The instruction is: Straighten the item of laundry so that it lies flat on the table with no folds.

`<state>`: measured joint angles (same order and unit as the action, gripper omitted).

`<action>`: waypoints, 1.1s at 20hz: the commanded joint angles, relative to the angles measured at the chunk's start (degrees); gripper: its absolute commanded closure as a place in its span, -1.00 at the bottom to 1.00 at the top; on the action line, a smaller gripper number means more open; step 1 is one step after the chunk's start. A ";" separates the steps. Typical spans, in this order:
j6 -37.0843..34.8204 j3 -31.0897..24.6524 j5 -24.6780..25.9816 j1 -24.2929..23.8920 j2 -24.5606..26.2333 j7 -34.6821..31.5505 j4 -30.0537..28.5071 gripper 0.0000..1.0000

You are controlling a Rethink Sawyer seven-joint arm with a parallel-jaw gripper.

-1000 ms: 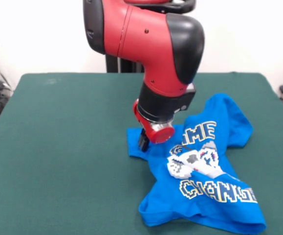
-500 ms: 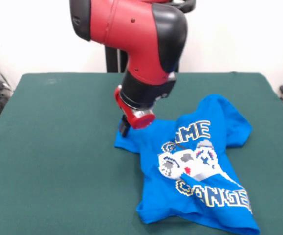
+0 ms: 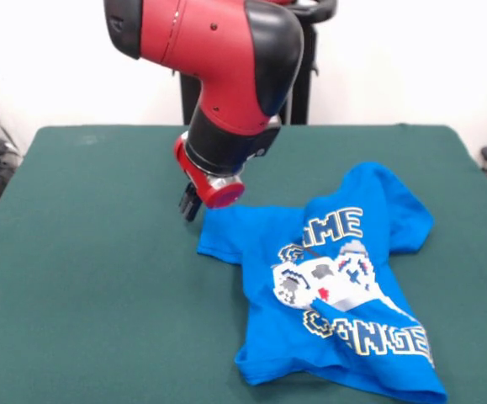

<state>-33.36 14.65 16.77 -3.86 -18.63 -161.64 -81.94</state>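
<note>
Between pulls: gripper point(image 3: 190, 202) clear of shirt point(image 3: 336, 286) at centre, finger state indiscernible; next, regrasp a still-bunched edge.

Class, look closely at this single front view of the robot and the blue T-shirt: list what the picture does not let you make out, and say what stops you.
1. Gripper, front view: whether it is open or shut, as the arm's red wrist covers most of it.
2. T-shirt lettering: partly swallowed by folds, so not fully readable.
3. Table: its near edge lies outside the picture.
</note>
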 commanded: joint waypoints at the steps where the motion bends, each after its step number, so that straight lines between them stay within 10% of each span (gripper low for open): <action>1: -1.89 -4.48 1.90 -0.39 4.48 3.69 -4.38 1.00; 14: -7.05 -19.49 -5.85 -7.06 -5.09 8.16 -11.61 1.00; 22: -0.80 -22.79 -5.32 -8.41 -1.65 4.72 -11.54 1.00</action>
<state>-34.82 1.54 13.60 -12.51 -24.33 -161.64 -88.45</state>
